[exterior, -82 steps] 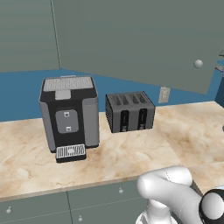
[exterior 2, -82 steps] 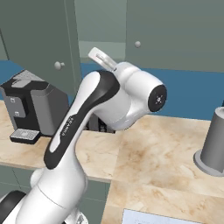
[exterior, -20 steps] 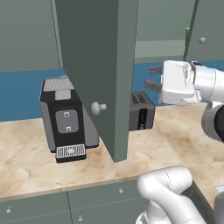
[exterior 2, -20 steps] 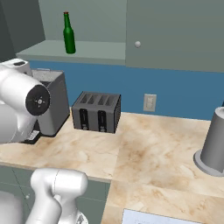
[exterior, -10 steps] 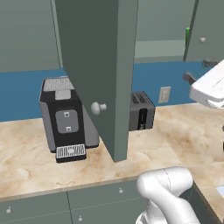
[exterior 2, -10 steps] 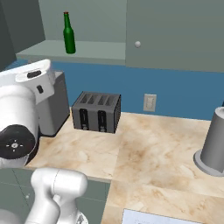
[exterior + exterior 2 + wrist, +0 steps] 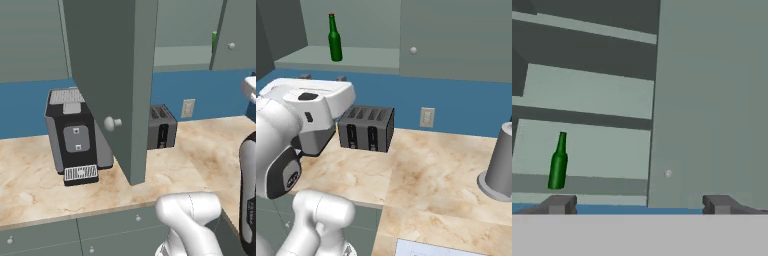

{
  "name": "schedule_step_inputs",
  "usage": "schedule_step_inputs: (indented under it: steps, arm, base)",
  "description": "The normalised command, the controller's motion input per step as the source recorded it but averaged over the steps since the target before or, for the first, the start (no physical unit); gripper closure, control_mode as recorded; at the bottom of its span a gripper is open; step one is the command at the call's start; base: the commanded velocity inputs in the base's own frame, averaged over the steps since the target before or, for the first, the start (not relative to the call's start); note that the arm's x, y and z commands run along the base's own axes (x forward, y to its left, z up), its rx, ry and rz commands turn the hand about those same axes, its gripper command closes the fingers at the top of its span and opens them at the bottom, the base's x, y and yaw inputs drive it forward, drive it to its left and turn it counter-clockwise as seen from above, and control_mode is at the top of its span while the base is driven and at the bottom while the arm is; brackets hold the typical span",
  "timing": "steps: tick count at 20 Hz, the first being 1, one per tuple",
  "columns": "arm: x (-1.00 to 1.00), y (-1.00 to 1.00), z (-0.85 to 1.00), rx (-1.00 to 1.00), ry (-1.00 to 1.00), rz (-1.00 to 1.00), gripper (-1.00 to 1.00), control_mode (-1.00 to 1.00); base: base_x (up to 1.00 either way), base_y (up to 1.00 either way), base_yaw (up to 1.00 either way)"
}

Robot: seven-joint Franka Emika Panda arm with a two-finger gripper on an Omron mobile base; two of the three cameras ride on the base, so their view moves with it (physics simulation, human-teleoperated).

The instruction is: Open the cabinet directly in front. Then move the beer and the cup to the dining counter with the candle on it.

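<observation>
Two dark fingertips of the gripper (image 7: pixel 638 204) stand wide apart in the hand view, with nothing between them; no writing can be read on anything. Beyond them, the cabinet (image 7: pixel 112 75) door hangs swung open over the marble worktop (image 7: pixel 421 175), in front of the coffee machine (image 7: pixel 72 132) and toaster (image 7: pixel 366 128). Farther back, the beer (image 7: pixel 334 38) stands upright on the cabinet's lower shelf, while the white arm is folded low, its hand aimed up at the shelves.

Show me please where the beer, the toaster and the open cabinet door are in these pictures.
beer (image 7: pixel 334 44): right base view, on the bottle's body.
toaster (image 7: pixel 366 129): right base view, on its front face.
cabinet door (image 7: pixel 112 65): left base view, on the flat panel above the knob.
</observation>
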Motion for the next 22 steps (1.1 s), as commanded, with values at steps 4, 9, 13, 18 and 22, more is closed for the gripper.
schedule_step_inputs:
  steps: [4,9,13,18,22]
  arm:
    - [0.00,-0.86,0.00,0.10,0.02,-0.44,-1.00,-1.00]
    - [0.00,-0.04,0.01,0.01,-0.01,-0.01,-1.00,-1.00]
    - [0.00,-0.14,0.00,0.04,0.01,0.10,-1.00,-1.00]
    - [0.01,-0.29,0.00,0.06,0.10,0.22,-1.00,-1.00]
    - [0.00,-0.05,0.00,0.01,0.00,0.00,-1.00,-1.00]
  base:
    - [0.00,0.00,0.00]
    - [0.00,0.00,0.00]
    - [0.00,0.00,0.00]
    - [0.00,0.00,0.00]
    - [0.00,0.00,0.00]
